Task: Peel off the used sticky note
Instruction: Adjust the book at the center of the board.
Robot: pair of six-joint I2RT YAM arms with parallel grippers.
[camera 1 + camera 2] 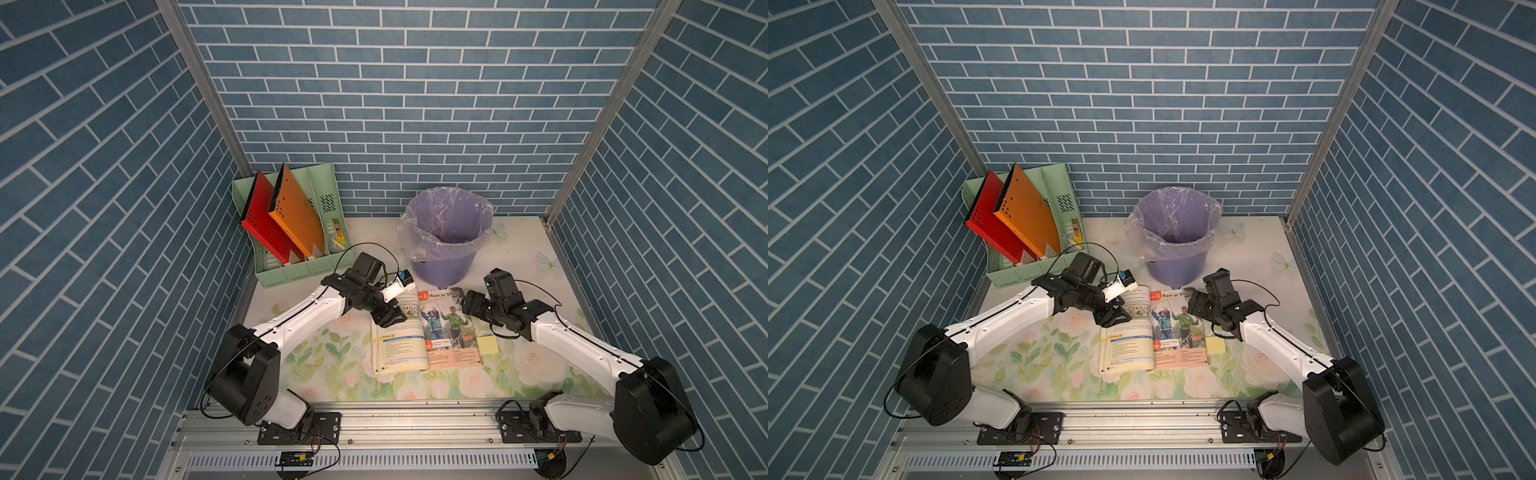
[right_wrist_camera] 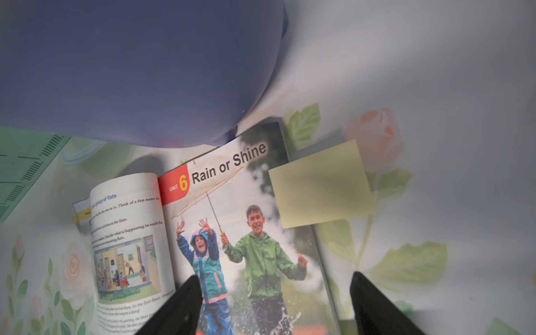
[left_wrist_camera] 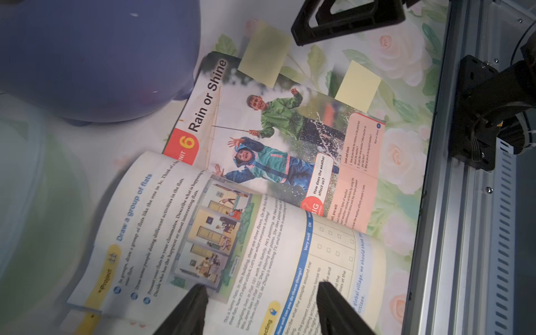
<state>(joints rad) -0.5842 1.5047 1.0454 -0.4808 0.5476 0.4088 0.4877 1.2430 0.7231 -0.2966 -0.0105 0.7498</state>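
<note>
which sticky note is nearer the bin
The sticky note by the Rain or Shine title; the other note sits lower down the page edge.

You're looking at a book (image 2: pixel 246 246) of smooth, lightly glossy printed paper and a sticky note (image 2: pixel 322 185) of matt pale-yellow paper. Your bin (image 1: pixel 444 268) is smooth purple plastic under a thin, crinkled, shiny clear film liner (image 1: pixel 409 232). The file rack (image 1: pixel 291 274) looks like matt mint plastic, the front rail (image 1: pixel 415 415) like brushed metal.

bin (image 1: pixel 444 268) just behind book (image 1: pixel 449 345), bare table (image 1: pixel 415 390) in front
</note>
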